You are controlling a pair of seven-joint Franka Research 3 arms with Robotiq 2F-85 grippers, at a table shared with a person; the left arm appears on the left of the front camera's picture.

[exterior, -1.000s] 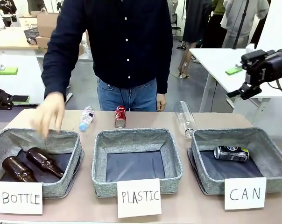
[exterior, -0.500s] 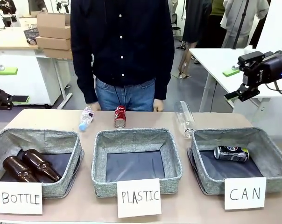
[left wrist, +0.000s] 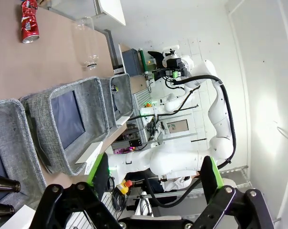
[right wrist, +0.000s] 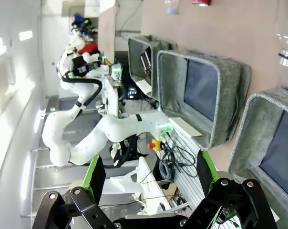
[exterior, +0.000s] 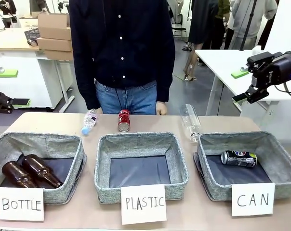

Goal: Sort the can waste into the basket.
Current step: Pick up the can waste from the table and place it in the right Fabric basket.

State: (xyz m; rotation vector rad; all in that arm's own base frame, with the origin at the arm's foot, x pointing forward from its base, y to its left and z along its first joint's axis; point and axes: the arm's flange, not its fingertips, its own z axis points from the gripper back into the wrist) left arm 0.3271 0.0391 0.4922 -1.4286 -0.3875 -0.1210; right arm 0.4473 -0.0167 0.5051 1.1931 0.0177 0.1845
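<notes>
1. The right jaws stand open, nothing between them; in the right wrist view the green-padded fingers [right wrist: 94, 177] rise wide apart from the bottom edge.
2. The left jaws are open too and hold nothing; their fingers [left wrist: 98, 171] are spread in the left wrist view.
3. The right arm [exterior: 275, 70] holds its jaws high in the air, above and beyond the far right corner of the basket [exterior: 280, 168] that carries the "CAN" sign [exterior: 253, 198].
4. The dark can [exterior: 238, 158] lies on its side on that basket's dark bottom, near the far wall, well below the right jaws and apart from them.
5. The red can [exterior: 124, 120] lies on the bare surface [exterior: 63, 122], well apart from both jaws and roughly midway between the two arms; it is just behind the far wall of the "PLASTIC" basket [exterior: 179, 168].
6. A small plastic bottle [exterior: 89, 121] lies on the left-jaws side of the red can; a large clear bottle [exterior: 190, 122] lies on the right-jaws side, just beside the "CAN" basket's far corner.
7. Two brown bottles [exterior: 37, 171] lie in the "BOTTLE" basket [exterior: 1, 149], the basket nearest the left jaws.
8. A person stands at the far edge, hand [exterior: 161, 108] hanging by the side, well apart from either jaws.
</notes>
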